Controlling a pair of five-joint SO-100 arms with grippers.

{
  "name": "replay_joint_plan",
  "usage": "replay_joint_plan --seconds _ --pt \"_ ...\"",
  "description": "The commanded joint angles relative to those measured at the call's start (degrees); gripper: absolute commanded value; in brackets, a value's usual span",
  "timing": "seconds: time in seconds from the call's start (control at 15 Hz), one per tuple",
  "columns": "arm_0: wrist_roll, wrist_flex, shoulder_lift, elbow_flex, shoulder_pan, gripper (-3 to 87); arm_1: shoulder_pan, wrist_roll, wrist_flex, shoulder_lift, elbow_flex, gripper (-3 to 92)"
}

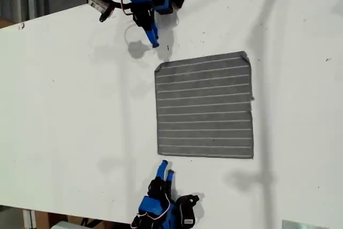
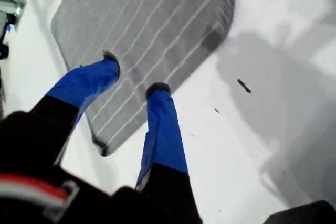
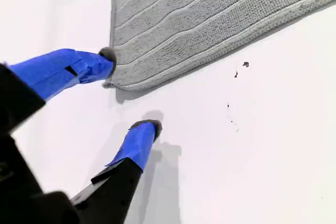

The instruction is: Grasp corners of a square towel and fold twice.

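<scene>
Near the middle of the white table (image 1: pixel 64 122), the towel (image 1: pixel 204 105) is lying flat between my first gripper (image 2: pixel 134 77), spread above one corner (image 2: pixel 102 148), and my second gripper (image 3: pixel 131 90), spread beside another corner (image 3: pixel 116 83).

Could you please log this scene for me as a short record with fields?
towel: grey, pale stripes, lying flat and unfolded
surface: white table
my first claw: open, by the towel corner at the exterior view's lower left
my second claw: open, by the towel corner at the exterior view's upper left
held: nothing
folds done: none
</scene>
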Motion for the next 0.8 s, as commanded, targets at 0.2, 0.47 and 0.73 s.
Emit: replay_joint_plan --seconds 0.2,0.47,0.73 --pt "0.88 -0.79 0.09 0.35 0.44 24.0 -22.76 7.65 -12.13 -58.27 -25.14 20.1" --pt "1.41 -0.79 0.18 0.35 0.26 24.0 -45.44 29.71 -11.34 -61.52 -26.28 20.5" --pt "1.76 -0.79 0.26 0.35 0.09 24.1 -52.73 28.12 -15.82 -85.78 -48.60 21.5"
